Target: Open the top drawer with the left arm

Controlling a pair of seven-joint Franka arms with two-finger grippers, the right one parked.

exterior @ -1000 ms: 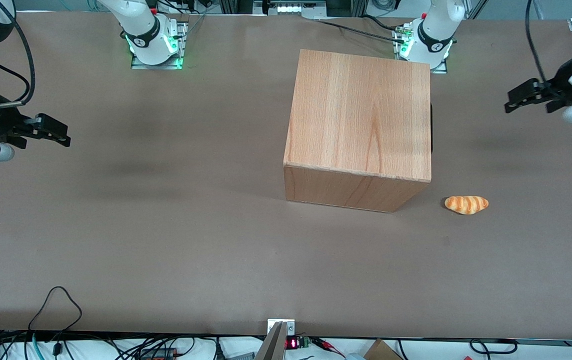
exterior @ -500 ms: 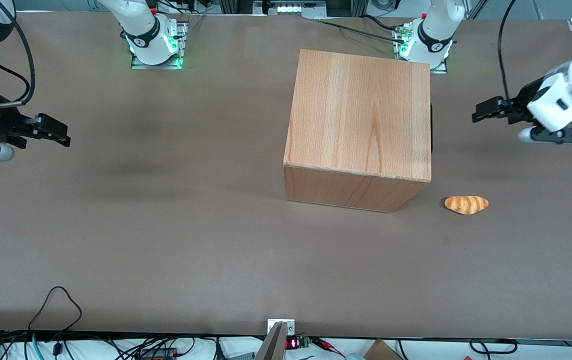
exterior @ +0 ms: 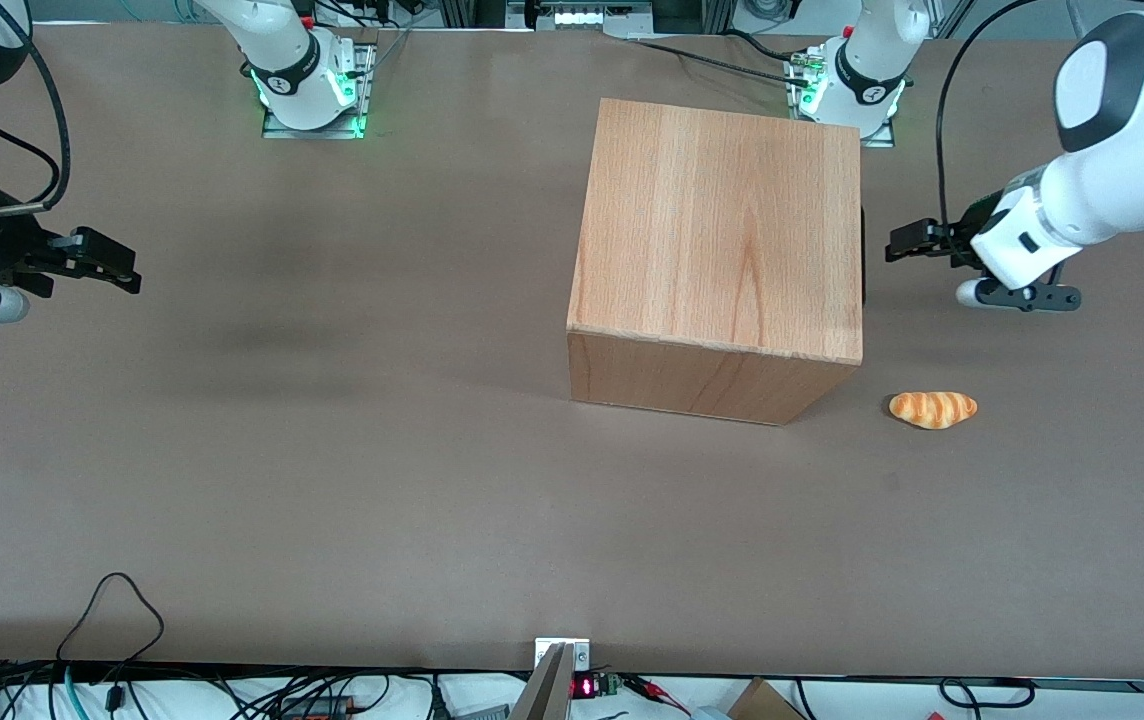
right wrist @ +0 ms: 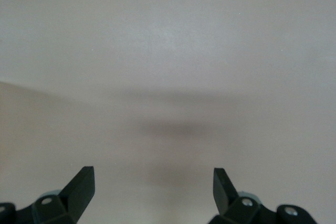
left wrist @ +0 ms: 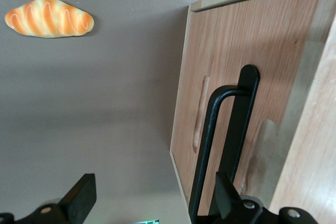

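Observation:
The wooden cabinet stands on the brown table, its front facing the working arm's end. In the front view only a thin dark strip of the handle shows at that face. The left wrist view shows the top drawer's light wood front panel with its slim black bar handle. My left gripper hangs in front of that face, a short gap away, open and empty. In the wrist view the gripper has one fingertip close by the handle bar, and the other over bare table.
A striped orange bread roll lies on the table beside the cabinet's nearer corner, nearer the front camera than my gripper; it also shows in the wrist view. The left arm's base stands by the cabinet's farther corner.
The left arm has swung in from the table's end toward the cabinet front, and the gripper now sits close to the handle. The drawer and roll have not moved.

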